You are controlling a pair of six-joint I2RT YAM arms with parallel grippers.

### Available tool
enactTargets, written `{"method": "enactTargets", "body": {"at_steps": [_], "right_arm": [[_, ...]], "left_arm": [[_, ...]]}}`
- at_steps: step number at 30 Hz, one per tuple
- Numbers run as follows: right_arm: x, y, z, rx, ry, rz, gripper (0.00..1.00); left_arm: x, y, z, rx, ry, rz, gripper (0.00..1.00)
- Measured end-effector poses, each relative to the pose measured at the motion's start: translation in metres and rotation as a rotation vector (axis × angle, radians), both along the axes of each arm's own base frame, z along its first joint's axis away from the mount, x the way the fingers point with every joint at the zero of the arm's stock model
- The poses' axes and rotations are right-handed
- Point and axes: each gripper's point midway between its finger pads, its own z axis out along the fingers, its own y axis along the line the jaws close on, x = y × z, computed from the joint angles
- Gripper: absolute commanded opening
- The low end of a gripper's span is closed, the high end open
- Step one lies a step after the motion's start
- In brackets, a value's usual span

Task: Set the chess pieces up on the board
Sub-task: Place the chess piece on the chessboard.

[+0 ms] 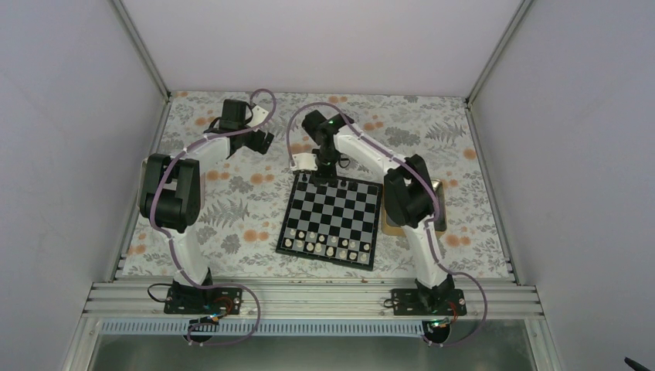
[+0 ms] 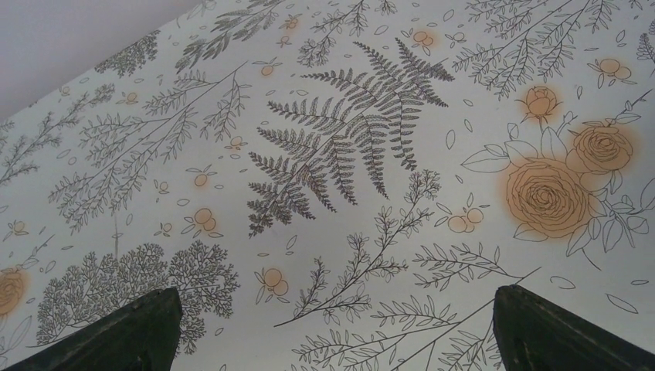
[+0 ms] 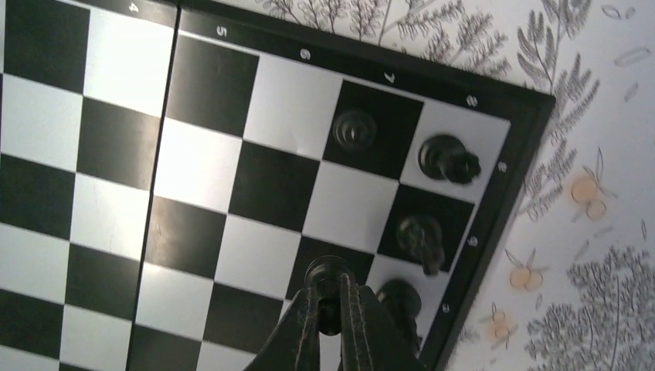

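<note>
Your right gripper (image 3: 330,305) is clenched on a tiny black chessman (image 3: 326,272) at a dark square near the board (image 3: 201,166) corner. A second black piece (image 3: 400,297) stands just beside the fingers, and three more black pieces (image 3: 421,239) fill the squares beyond. The right arm reaches forward over the board's far edge, wrist down. Your left gripper (image 2: 336,297) hangs released above the floral cloth (image 2: 355,154). White chessmen (image 1: 324,246) line the near rows.
</note>
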Motion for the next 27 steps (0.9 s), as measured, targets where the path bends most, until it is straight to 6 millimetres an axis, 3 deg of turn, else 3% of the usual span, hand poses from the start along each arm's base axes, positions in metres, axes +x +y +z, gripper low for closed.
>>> {"method": "enactTargets", "body": {"at_steps": [9,27], "right_arm": [[-0.008,0.014,-0.016,-0.002,0.03,0.035,0.06],[0.001,0.022,-0.032,0.002,0.029,0.037,0.08]], "left_arm": [[0.0,0.0,0.0,0.002,-0.002,-0.003,1.0],[0.0,0.001,0.006,-0.01,-0.01,-0.007,1.0]]}}
